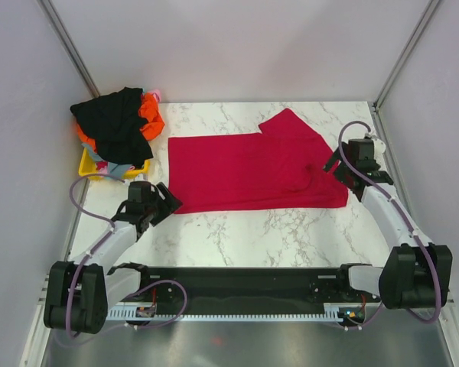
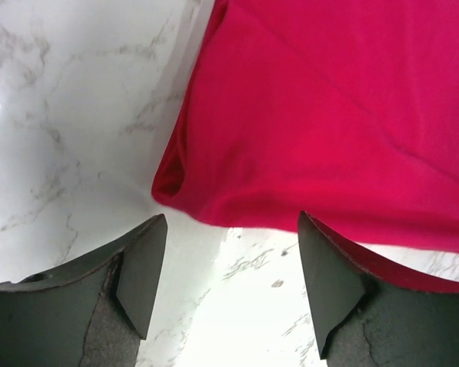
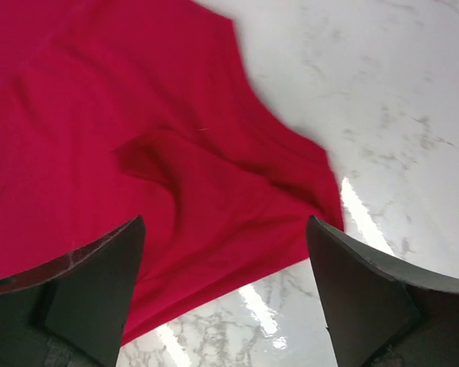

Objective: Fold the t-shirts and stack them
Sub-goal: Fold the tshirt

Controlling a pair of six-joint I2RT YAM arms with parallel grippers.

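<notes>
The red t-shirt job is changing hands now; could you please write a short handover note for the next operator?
Left gripper: open, empty, at the red t-shirt's near-left corner.
Right gripper: open, empty, over its right corner.
Other t-shirts: heaped on the yellow bin, far left.
Done: red shirt laid flat, apparently part folded.
Left: finish folding it, then fold and stack the rest.

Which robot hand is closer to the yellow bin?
Left. The left gripper is close to the yellow bin, on its near side; the right gripper is across the red shirt from it.
</notes>
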